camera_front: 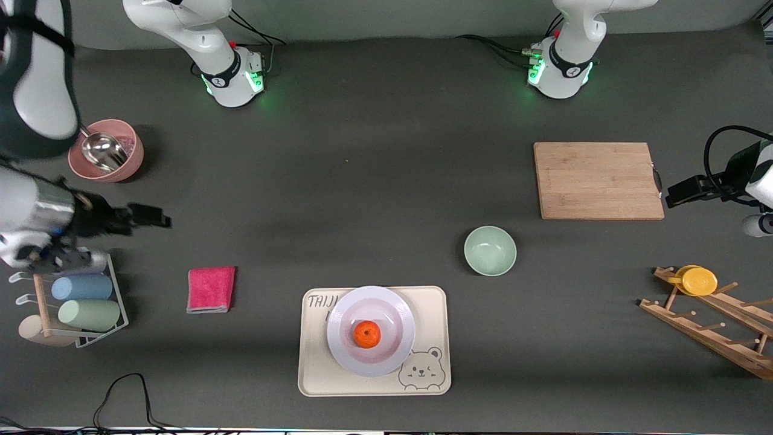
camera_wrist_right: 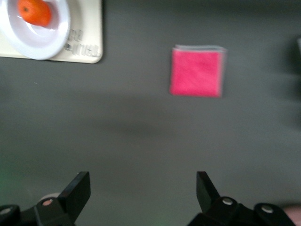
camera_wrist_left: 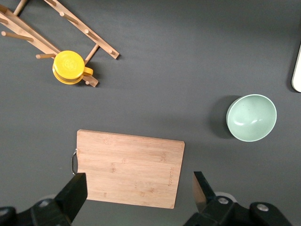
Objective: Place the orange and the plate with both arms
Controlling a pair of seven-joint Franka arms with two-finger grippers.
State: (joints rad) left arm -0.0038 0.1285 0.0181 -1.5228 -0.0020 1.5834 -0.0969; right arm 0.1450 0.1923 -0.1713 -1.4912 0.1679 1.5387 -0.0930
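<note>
Dark grey matting covers the counter, with both arm bases standing along its edge farthest from the front camera. On the counter's near side lies a beige bear tray, and the white plate rests on it, overlapping the tray's printed lettering; the orange sits in the plate's well, slightly off centre. The right wrist view catches the same plate and orange at its corner, with a folded pink cloth lying apart from the tray toward the right arm's end. That cloth is beside a wire rack of pastel cups, and a pink bowl holding a metal ladle stands farther from the front camera than the rack. The right gripper hangs over bare counter between the pink bowl and the cloth, its jaws spread wide and holding nothing. Toward the left arm's end, a pale green bowl sits near a bamboo cutting board, and a wooden peg rack carries a yellow cup. The left gripper hangs just past the cutting board's end, over the counter, jaws likewise spread and empty; its wrist view shows the board and the green bowl below.
</note>
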